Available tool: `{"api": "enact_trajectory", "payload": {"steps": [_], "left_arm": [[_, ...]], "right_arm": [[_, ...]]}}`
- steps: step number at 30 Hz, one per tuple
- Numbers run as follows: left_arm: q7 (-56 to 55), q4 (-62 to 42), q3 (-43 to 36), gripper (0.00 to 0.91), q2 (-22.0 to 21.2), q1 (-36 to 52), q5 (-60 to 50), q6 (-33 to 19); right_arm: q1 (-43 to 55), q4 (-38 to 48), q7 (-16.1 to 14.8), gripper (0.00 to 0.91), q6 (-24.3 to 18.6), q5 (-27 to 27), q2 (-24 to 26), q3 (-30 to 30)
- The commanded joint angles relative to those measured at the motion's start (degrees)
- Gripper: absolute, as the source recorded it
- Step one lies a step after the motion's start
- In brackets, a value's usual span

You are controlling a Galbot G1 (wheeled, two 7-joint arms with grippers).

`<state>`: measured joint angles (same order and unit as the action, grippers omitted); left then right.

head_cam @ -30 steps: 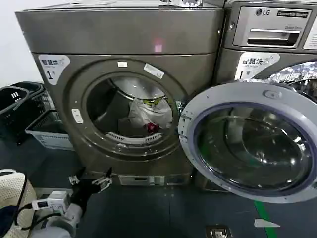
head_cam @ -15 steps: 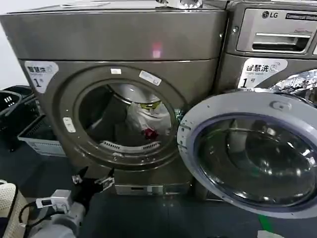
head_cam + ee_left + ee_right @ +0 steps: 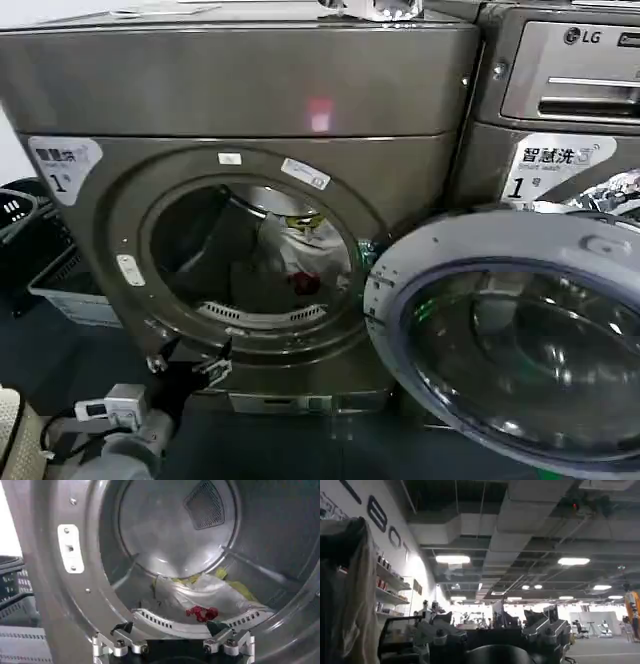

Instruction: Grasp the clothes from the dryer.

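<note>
Clothes (image 3: 297, 262) sit deep in dryer (image 3: 240, 200); my left gripper (image 3: 187, 362) hangs spread, empty, below the porthole lip. Risk: fingers clip rim reaching in. Right gripper: can't tell.

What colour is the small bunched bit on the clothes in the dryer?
Red, clearest in the left wrist view.

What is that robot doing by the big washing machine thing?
The robot is getting ready to take clothes out of the dryer. The round door hangs wide open to the robot's right. A white bundle with yellow-green and red bits lies at the bottom of the drum. The left gripper is open and empty, just below the front rim of the opening, pointing in. It has not touched the clothes yet. The right gripper points up toward the room's ceiling.
</note>
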<state>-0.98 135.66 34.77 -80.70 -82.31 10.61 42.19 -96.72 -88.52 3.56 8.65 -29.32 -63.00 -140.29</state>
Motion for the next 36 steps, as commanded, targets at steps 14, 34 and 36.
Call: {"api": "enact_trajectory", "payload": {"steps": [14, 34, 36], "left_arm": [[0.4, -0.5, -0.8, 0.907, -0.3, 0.3, -0.7, 2.8], [1.4, -0.8, -1.3, 0.907, -0.6, 0.3, -3.1, 2.8], [2.4, -1.3, -1.5, 0.907, -0.9, 0.8, -5.5, 2.8]], "right_arm": [[-0.2, 0.6, -0.2, 0.907, -0.4, 0.1, -0.3, -0.3], [-0.3, 1.4, 0.2, 0.907, -1.9, 0.5, -0.6, -0.1], [-0.4, 1.3, 0.2, 0.907, -1.9, 0.5, -0.7, -0.1]]}}
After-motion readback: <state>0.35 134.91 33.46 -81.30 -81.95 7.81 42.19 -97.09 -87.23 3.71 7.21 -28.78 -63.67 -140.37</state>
